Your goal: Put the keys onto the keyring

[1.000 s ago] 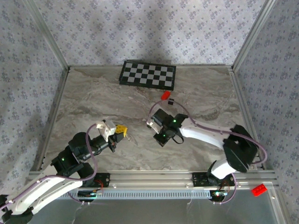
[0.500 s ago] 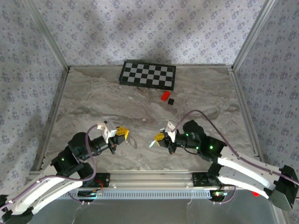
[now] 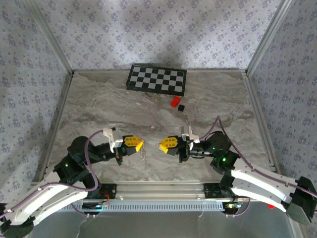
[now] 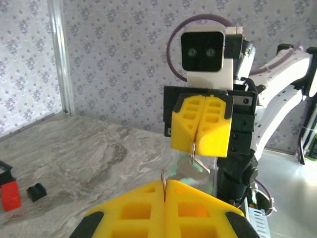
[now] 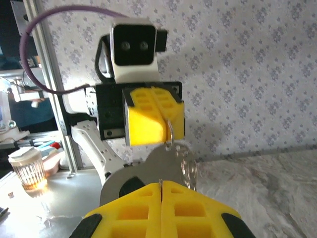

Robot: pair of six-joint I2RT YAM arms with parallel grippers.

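Note:
My left gripper (image 3: pixel 137 144) is shut on the keyring (image 3: pixel 143 150), a thin wire loop that hangs from its yellow fingertips. In the left wrist view the wire (image 4: pixel 164 176) stands up out of the closed seam. Facing it tip to tip, a short gap away, my right gripper (image 3: pixel 161 146) is shut on the keys. In the left wrist view a pale silvery-green key (image 4: pixel 191 166) dangles under the right gripper (image 4: pixel 198 148). In the right wrist view a grey flat key (image 5: pixel 148 171) sits just past my own shut jaws, and the shiny keyring (image 5: pixel 188 167) hangs from the left gripper (image 5: pixel 166 139).
A small red block (image 3: pixel 175 101) and a small black cube (image 3: pixel 181 107) lie beyond the grippers, toward the checkerboard (image 3: pixel 157 79) at the back. Patterned walls and metal rails close in the marbled table (image 3: pixel 99 109).
The right arm has swung back and up from the table's middle and now faces the left gripper. The left gripper has levelled out and moved slightly right. Both stayed shut.

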